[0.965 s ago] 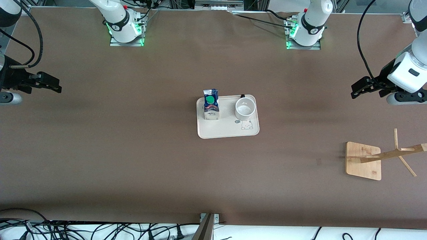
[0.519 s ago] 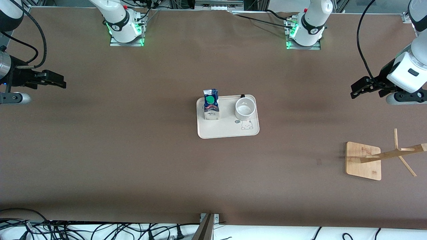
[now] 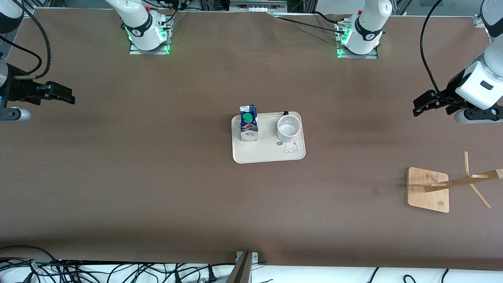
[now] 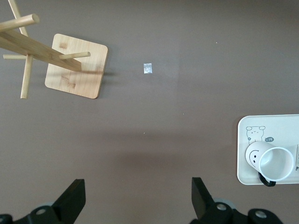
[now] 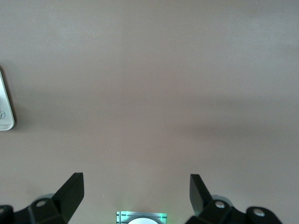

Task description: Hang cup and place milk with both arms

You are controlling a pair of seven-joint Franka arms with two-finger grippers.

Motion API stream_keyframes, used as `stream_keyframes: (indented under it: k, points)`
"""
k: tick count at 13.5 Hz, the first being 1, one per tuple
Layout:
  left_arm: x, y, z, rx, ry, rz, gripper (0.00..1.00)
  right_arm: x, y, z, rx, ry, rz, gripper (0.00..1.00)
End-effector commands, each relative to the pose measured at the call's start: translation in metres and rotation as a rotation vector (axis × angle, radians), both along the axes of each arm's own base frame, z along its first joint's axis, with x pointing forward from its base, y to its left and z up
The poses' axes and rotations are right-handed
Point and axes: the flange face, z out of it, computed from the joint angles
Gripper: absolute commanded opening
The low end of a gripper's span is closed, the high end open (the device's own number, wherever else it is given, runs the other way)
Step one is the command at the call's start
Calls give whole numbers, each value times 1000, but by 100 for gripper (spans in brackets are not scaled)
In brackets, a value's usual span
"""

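Observation:
The white cup [image 3: 289, 127] stands upright on a cream tray [image 3: 267, 155] at mid-table, its black handle toward the robots' bases. The milk [image 3: 248, 124], blue-topped with a green cap, stands on the same tray, toward the right arm's end. My left gripper [image 3: 418, 107] is open and empty in the air over bare table at the left arm's end. In the left wrist view [image 4: 138, 196] the cup [image 4: 273, 161] shows its smiley face. My right gripper [image 3: 68, 97] is open and empty over bare table at the right arm's end, and it also shows in the right wrist view [image 5: 135, 191].
A wooden cup rack with pegs stands on a square base [image 3: 428, 189] toward the left arm's end, nearer the front camera than the tray; it also shows in the left wrist view [image 4: 77, 65]. A small scrap [image 4: 147, 68] lies on the table beside it. Cables run along the near edge.
My right gripper has shifted slightly toward the robots' side of the table. My left gripper has barely moved. The cup and the milk have not moved.

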Motion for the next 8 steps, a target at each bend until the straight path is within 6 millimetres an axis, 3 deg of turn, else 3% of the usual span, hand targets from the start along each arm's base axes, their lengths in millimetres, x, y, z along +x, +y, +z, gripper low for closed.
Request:
stream_keyframes:
  k: [1, 4, 6, 8]
  points:
    - [3, -3, 4, 8, 2, -1, 100, 2, -1, 4, 15, -5, 16, 100]
    - [4, 2, 3, 8, 4, 7, 100, 1, 3, 3, 20, 1, 8, 100]
    - [4, 2, 3, 8, 4, 7, 100, 1, 17, -1, 22, 6, 25, 100]
    - [4, 2, 2, 8, 5, 7, 100, 3, 69, -10, 19, 11, 110, 100]
